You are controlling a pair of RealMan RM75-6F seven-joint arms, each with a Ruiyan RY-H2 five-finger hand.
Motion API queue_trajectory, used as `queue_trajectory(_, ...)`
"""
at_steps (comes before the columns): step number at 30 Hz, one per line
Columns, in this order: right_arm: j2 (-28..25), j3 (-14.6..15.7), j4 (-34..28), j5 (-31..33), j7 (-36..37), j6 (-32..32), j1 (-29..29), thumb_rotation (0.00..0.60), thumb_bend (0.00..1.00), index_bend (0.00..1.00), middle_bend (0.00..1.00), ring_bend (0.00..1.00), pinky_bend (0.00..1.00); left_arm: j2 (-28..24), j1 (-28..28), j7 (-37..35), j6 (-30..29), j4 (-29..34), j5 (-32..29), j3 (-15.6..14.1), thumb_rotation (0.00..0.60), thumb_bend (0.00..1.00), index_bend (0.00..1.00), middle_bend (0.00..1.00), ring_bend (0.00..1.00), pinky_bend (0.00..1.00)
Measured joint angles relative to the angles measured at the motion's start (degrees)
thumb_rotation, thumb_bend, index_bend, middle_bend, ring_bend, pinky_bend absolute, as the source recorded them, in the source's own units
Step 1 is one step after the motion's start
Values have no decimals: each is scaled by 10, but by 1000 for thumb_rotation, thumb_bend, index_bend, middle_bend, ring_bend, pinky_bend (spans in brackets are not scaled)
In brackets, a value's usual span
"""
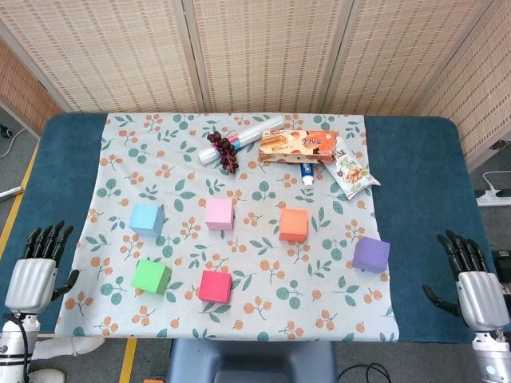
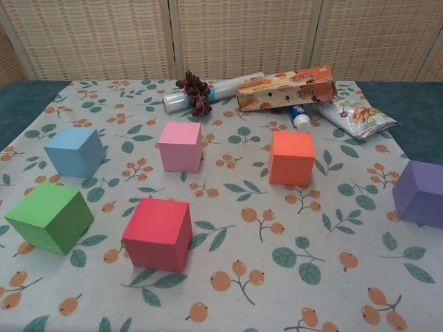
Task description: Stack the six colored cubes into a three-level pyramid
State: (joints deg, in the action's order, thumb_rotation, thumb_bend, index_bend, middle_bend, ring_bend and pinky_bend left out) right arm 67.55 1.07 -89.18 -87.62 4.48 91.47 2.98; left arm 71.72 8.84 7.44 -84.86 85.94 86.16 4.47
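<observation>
The red foam cube (image 2: pixel 158 234) lies nearest, all six cubes still apart. Left hand (image 1: pixel 33 267) and right hand (image 1: pixel 473 284) hover empty, fingers spread. Nothing stacked; gathering a base row probably comes first.

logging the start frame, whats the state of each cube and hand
blue cube: loose on cloth, unstacked
pink cube: loose, unstacked
orange cube: loose, unstacked
purple cube: loose, near cloth's edge
green cube: loose, unstacked
red cube: loose, unstacked
left hand: open, holds nothing
right hand: open, holds nothing
</observation>
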Motion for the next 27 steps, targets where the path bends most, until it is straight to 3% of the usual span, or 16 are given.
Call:
queue_trajectory(18,-22,-3,-10,-31,46,19,-21,600,149,0,0,0,0,-10,-3,-8,-13,4,19,-8,600,330,46,4,0,13)
queue_trajectory(23,-42,-8,-22,-43,48,20,-18,600,148,0,0,0,0,-22,31,-46,28,1,30,-2,600,331,83,43,3,50)
queue_trajectory(27,-56,-11,-36,-54,43,15,-11,600,148,0,0,0,0,-35,82,-77,98,-4,29,11,600,334,129,72,15,77)
